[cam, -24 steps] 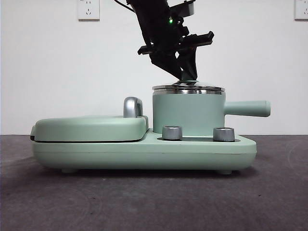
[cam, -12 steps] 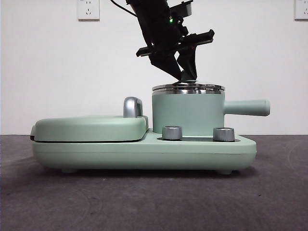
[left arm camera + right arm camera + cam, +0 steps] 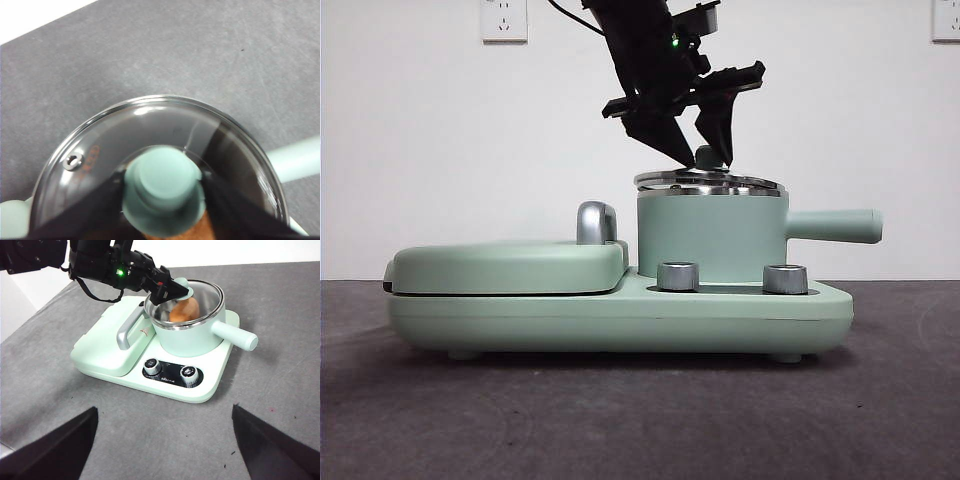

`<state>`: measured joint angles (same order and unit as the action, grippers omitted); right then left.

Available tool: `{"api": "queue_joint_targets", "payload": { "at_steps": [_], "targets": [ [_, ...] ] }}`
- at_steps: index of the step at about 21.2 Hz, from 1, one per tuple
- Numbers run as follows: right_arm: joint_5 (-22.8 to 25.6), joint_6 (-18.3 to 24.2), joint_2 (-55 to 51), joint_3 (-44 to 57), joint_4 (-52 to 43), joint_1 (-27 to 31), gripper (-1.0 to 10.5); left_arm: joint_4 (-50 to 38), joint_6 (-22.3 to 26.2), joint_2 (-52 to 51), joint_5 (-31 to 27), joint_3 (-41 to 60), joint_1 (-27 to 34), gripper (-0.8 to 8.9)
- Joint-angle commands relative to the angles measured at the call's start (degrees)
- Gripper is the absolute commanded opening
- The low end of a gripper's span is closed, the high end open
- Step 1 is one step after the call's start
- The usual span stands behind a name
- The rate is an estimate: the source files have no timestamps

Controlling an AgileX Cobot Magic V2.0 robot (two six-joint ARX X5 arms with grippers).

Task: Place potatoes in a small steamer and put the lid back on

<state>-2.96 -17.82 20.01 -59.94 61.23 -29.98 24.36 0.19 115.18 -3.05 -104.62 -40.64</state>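
The mint-green small steamer (image 3: 710,235) stands on its base with its side handle (image 3: 835,225) pointing right. The glass lid (image 3: 710,182) lies on the rim, slightly tilted with its left edge higher. Through the glass the orange-brown potato (image 3: 184,310) shows inside the pot, reaching up close to the lid. My left gripper (image 3: 706,162) comes down from above, its jaws open a little on either side of the green knob (image 3: 162,187). My right gripper (image 3: 165,450) hangs high and back from the cooker, open and holding nothing.
The steamer shares a green base (image 3: 620,315) with a flat lidded griddle plate (image 3: 505,265) with a chrome handle (image 3: 595,222) on the left. Two steel dials (image 3: 678,276) sit on the front. Grey tabletop (image 3: 280,405) surrounds the cooker.
The left gripper's jaws have spread apart, so the knob now shows between them. The lid, flat before, now sits tilted with its left edge up.
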Motion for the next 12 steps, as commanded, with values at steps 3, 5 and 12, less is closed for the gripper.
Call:
{"api": "queue_joint_targets", "payload": {
  "at_steps": [3, 5, 12],
  "targets": [
    [0.17, 0.24, 0.0, -0.46, -0.35, -0.33, 4.1, -1.88, -1.33, -0.22, -0.15, -1.84, -0.24, 3.57],
    [0.17, 0.24, 0.0, -0.46, -0.33, -0.33, 4.1, -2.54, -1.33, -1.14, -0.15, -1.84, -0.24, 3.57],
    [0.2, 0.26, 0.0, -0.46, -0.35, -0.33, 4.1, 3.34, -1.33, -2.12, -0.17, -1.84, -0.24, 3.56]
  ]
}}
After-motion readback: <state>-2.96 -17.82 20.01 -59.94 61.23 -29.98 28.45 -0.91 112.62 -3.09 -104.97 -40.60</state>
